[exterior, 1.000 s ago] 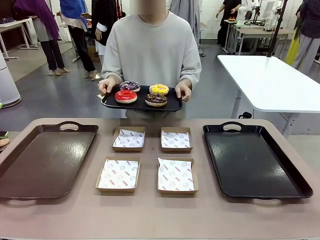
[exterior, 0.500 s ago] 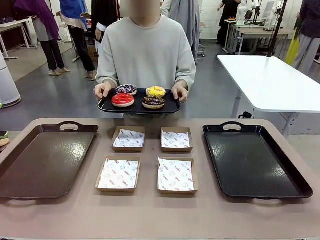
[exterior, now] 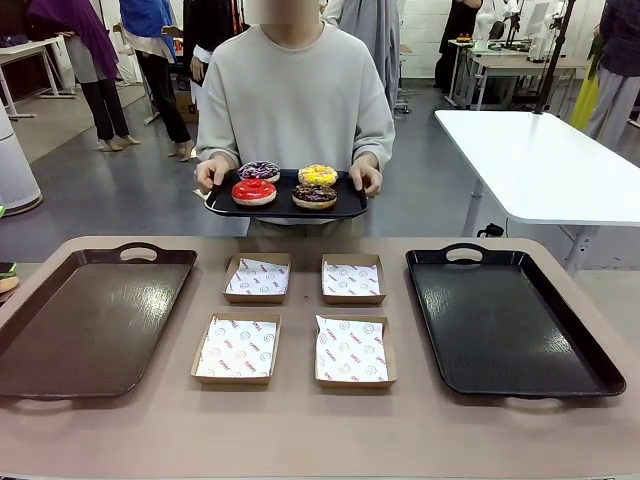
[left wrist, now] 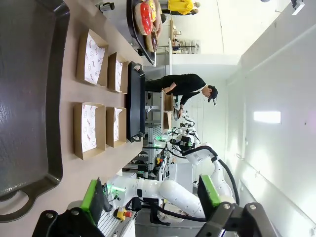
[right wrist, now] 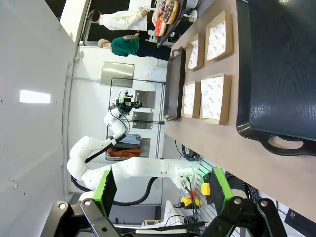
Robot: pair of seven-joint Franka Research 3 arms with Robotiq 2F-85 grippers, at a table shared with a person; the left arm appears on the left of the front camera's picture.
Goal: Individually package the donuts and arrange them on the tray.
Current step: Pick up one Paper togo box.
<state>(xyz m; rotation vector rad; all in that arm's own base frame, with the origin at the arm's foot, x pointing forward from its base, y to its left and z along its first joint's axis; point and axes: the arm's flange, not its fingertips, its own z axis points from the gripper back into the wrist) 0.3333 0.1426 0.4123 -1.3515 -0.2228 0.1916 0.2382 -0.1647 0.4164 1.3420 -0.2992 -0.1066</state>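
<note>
— Where were the donuts?

— All four sat on a small dark serving tray. The person held it in the air beyond the table's far edge, with a hand at each short end. Red and purple lay toward the robot's left, chocolate and yellow toward its right.

— And the table itself?

— Four open, paper-lined cardboard boxes stood two by two in the middle, none touching. A brown tray lay on the robot's left and a black tray on its right, both floors bare. Gaps ran between boxes and trays, and a bare strip followed the near edge.

— The claws?

— The left gripper had its fingers spread wide around nothing. The right gripper was the same. Both hung well back from the boxes.
</note>
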